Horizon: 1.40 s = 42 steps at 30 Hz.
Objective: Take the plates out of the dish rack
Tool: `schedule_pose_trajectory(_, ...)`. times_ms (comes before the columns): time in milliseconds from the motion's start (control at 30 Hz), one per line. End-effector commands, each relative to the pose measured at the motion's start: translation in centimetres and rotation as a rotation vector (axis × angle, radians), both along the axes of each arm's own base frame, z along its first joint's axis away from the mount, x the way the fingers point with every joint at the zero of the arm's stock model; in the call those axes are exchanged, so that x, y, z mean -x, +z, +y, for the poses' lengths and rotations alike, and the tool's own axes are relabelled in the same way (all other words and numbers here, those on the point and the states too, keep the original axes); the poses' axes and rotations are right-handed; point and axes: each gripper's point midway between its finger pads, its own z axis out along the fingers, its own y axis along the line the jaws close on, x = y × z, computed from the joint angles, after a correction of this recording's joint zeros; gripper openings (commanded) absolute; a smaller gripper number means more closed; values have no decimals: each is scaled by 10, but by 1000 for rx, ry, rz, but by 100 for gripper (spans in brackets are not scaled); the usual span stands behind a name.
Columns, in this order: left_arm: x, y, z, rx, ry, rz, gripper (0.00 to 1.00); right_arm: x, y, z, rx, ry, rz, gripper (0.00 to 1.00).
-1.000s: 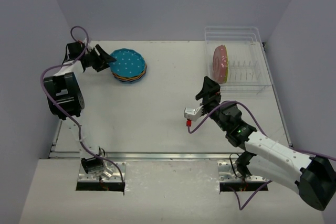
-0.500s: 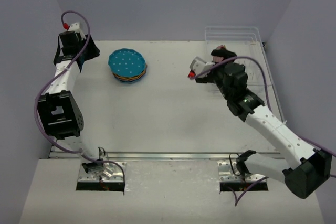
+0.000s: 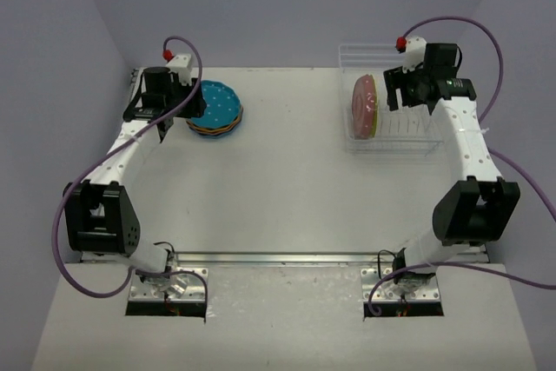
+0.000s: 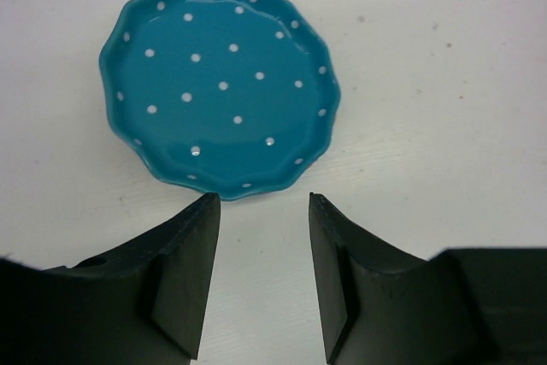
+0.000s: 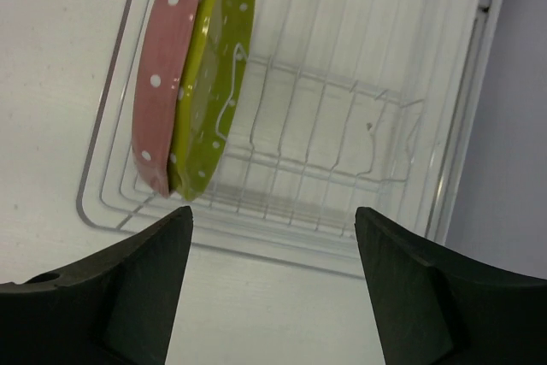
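Right jaws swung over dish rack's (image 5: 466, 108) free slots, beside 2 plates (image 5: 171, 66).

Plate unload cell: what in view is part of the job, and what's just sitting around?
Job:
dish rack
pink plate and green plate, standing in it
blue plate, topping the stack on the table
left tool and right tool, both open and holding nothing

Not the job:
purple cables
metal rail at the near edge

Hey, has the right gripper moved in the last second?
Yes. The right gripper went from the open table on the near side of the dish rack to above the rack, just right of the pink plate standing in it.
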Motion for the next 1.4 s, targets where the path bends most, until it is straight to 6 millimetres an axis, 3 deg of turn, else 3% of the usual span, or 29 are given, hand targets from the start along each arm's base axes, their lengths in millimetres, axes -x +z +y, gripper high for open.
schedule_pose_trajectory(0,9,31,-10,19,-49,-75,44,6,-14,24,-131,46,68,75)
schedule_pose_trajectory(233,23,32,-18,64,-75,-48,45,-2,-42,15,-181,51,114,68)
schedule_pose_trajectory(567,22,34,-23,98,-78,-39,45,-9,-59,15,-189,74,133,65)
schedule_pose_trajectory(1367,17,18,-20,91,-64,-4,46,-27,-74,22,-235,105,162,64)
